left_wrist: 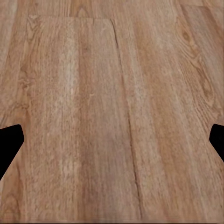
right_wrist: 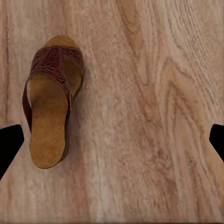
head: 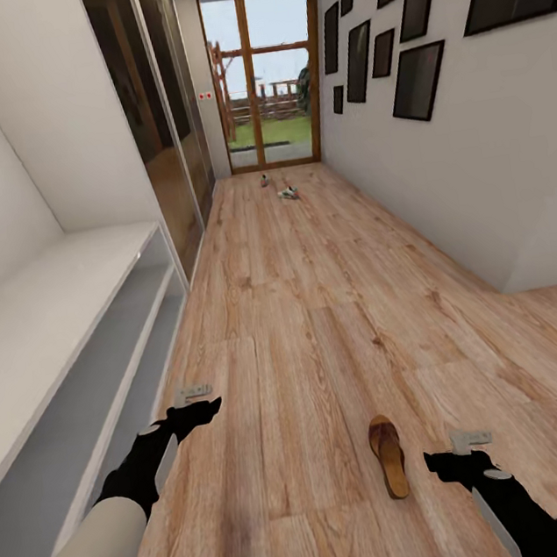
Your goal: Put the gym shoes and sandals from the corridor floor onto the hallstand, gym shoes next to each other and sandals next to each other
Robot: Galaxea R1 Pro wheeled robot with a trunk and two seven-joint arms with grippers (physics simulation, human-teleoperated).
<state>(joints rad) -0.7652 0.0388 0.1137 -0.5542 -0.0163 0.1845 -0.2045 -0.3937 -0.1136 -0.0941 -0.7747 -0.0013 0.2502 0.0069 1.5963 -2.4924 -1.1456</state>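
One sandal, dark brown with a tan footbed, lies on the corridor floor just to the left of my right gripper. In the right wrist view the sandal sits off to one side of the open right gripper, not between the fingers. My left gripper hangs open over bare planks beside the hallstand, the light-grey bench unit along the left wall. Far down the corridor lies a white gym shoe, with a second small shoe behind it, too small to identify.
Dark mirrored wardrobe doors follow the hallstand on the left. A white wall with black picture frames runs along the right and ends in a corner. A glass door closes the far end.
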